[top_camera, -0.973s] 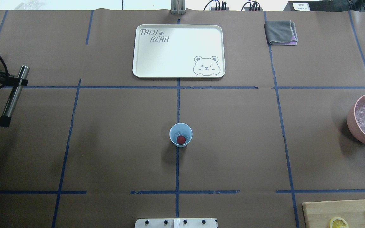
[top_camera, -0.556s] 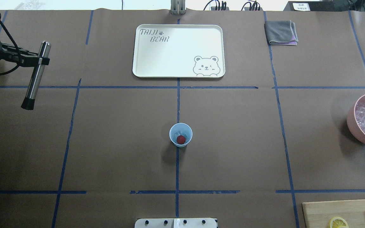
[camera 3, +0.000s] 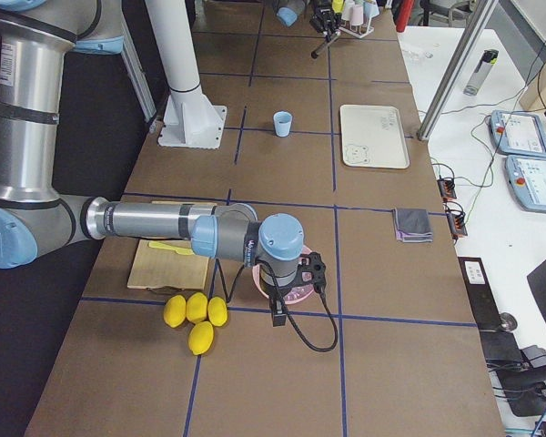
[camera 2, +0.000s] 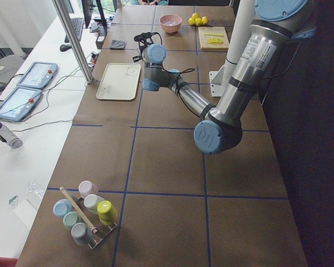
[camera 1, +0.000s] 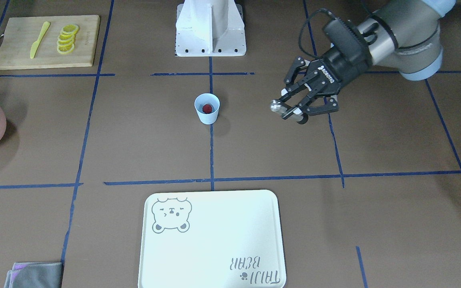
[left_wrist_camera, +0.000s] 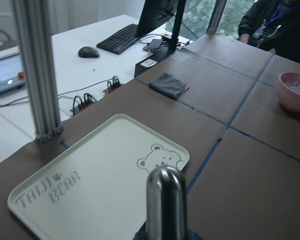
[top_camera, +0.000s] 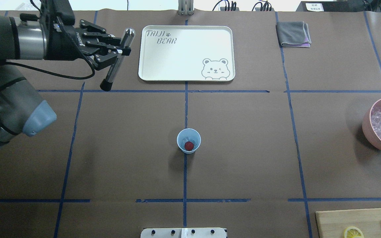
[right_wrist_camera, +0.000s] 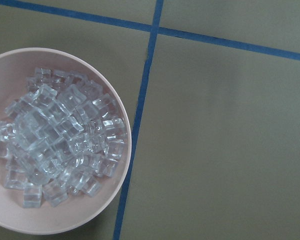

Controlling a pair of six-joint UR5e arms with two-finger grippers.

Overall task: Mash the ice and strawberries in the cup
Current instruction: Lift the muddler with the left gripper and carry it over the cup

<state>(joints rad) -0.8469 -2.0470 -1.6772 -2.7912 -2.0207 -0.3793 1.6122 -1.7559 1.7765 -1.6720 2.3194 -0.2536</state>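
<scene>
Brown paper covers the table, gridded with blue tape. Nearest the robot's base, on its right, a board carries lemon slices and a yellow knife. The cup stands upright at mid-table on the centre tape line, with the strawberry and ice inside. Far right, a pink bowl is heaped with cubes. The right gripper hangs over it, open. Further out on the left, well apart from the cup, the left gripper is clamped on a tilted steel muddler. Beyond lie a tray and a grey cloth. Past the table edge, a white desk holds a keyboard and a monitor.
</scene>
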